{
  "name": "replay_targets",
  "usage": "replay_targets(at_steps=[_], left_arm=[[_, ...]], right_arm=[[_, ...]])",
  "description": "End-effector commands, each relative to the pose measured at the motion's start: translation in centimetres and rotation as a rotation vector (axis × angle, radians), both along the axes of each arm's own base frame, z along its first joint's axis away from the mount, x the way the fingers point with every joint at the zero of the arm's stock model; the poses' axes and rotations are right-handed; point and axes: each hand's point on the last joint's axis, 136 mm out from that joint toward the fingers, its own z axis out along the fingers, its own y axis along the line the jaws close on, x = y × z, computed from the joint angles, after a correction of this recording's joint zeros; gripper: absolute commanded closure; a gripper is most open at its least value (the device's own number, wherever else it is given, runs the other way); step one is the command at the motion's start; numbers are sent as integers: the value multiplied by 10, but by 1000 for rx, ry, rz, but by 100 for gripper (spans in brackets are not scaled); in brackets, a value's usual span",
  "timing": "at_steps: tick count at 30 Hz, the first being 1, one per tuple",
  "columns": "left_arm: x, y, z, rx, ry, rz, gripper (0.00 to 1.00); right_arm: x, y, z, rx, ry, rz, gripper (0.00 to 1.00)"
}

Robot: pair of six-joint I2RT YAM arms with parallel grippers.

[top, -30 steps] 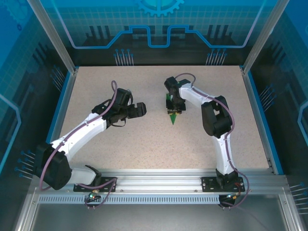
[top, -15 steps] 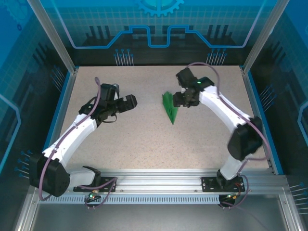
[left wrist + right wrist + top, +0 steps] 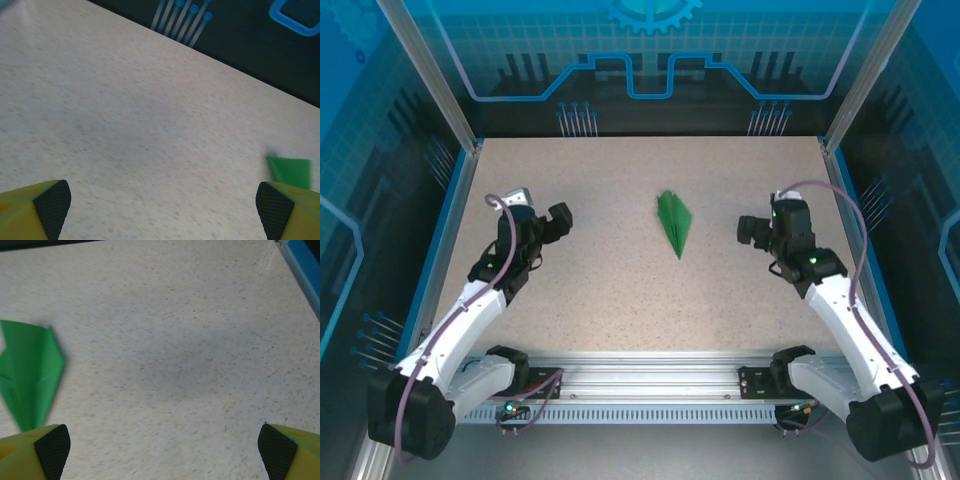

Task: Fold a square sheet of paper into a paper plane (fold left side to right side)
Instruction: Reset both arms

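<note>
The paper plane [image 3: 674,224] lies flat on the bench [image 3: 620,300], a slim green dart with its point toward the near edge. It sits a little beyond the middle of the surface, and nothing is touching it. The left hand [image 3: 542,212] and the right hand [image 3: 770,222] hang to either side of it, well apart from it. Each has its fingers spread wide and holds nothing, and both wrist views show the dark pads far apart at the lower corners. The folding looks done or close to done, so the likely trouble now is the paper itself. A sheet this thin may spring back along its creases, or slide on the smooth bench if a finger brushes it in passing. A hand coming down for another fold could push it askew rather than pin it. From above I cannot tell how tightly the folds lie or whether a wing is lifting. The left wrist view catches only a blurred green corner [image 3: 290,172] beside one finger. The right wrist view shows the plane's wider end [image 3: 30,370] smeared and cut off at the frame's edge.
</note>
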Motion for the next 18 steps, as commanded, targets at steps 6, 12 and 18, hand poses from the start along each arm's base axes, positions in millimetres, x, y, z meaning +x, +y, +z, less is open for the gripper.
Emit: replay_targets(at_steps=[6,12,18], left_arm=[[-9,56,-34,323,34,185,1],[3,43,-60,390,16,51,1],[18,29,-75,421,-52,-75,1]], right_arm=[[22,-26,-44,-94,-191,4,0],[42,-22,-61,-57,-269,65,0],[62,-8,-60,-50,-328,161,0]])
